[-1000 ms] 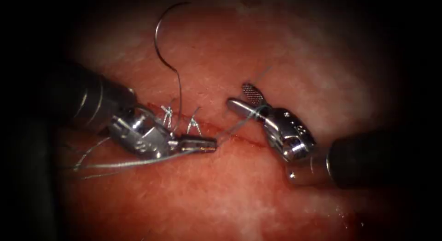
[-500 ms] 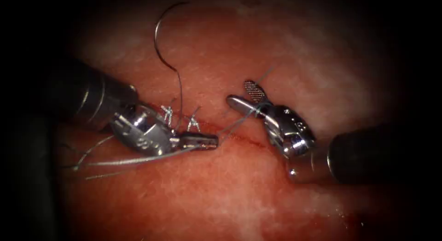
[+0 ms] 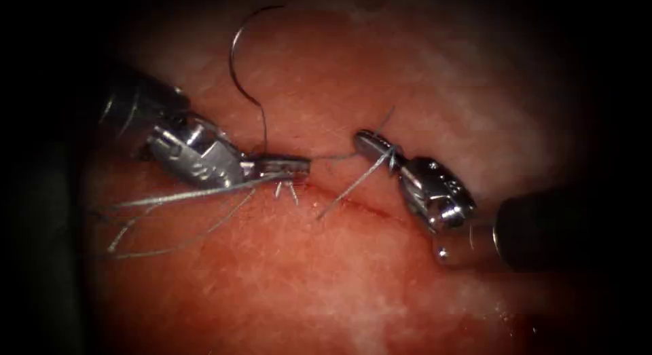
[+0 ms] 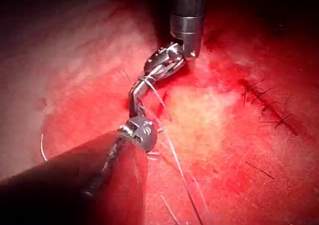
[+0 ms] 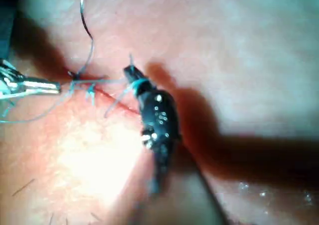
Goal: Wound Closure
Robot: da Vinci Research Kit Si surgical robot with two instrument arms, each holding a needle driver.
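My left tool (image 3: 304,166) lies over the cut (image 3: 360,204) from the left, jaws shut on the thread (image 3: 204,192), whose strands trail left across the tissue. My right tool (image 3: 361,137) comes in from the right with jaws shut on the thread, which is wound around them; a loose end (image 3: 343,192) hangs down to the cut. A short stretch of thread spans the two tips. The curved needle (image 3: 233,53) lies free on the tissue above the left tool, held by neither tool, also seen as needle (image 5: 83,13). Knot ends (image 3: 285,189) stand on the cut.
The tissue (image 3: 326,280) is wet with red fluid along the cut. Dark older stitches (image 4: 266,105) sit on the tissue away from the tools. The left tool (image 5: 42,87) and the right tool (image 5: 130,74) face each other tip to tip.
The right tool's jaws were open around the thread and have closed on it. The left tool has moved up and to the left, drawing the thread along.
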